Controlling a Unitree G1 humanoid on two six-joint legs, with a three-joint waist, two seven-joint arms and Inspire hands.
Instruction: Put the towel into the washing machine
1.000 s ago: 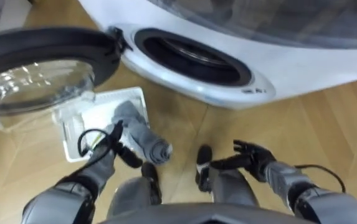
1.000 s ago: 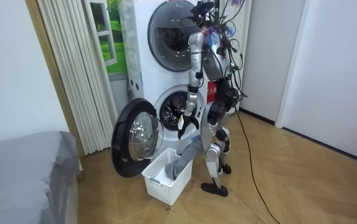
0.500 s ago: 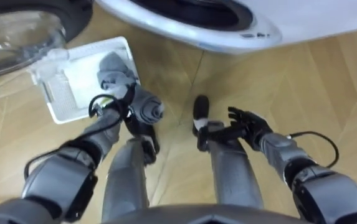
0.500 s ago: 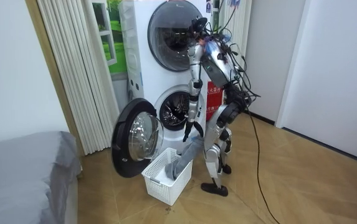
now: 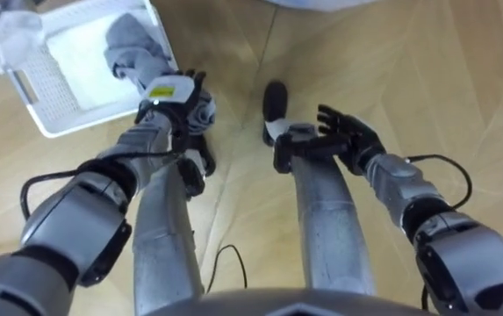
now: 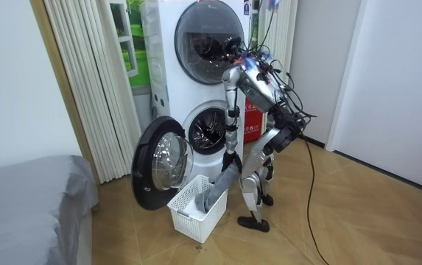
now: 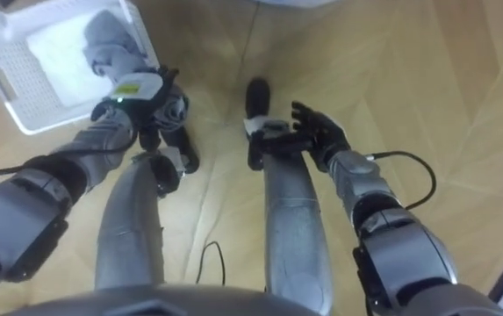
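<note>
Wooden floor; towel (image 5: 128, 46) slants out of basket (image 5: 45, 96) toward the robot, its near end under left hand (image 5: 170, 105), grip impossible to tell; right hand (image 5: 349, 140) splayed, well apart.

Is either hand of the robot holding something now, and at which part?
The left hand is over the grey towel at its rolled end, outside the white basket, but whether it is holding it is impossible to tell. The right hand is open, holding nothing.
</note>
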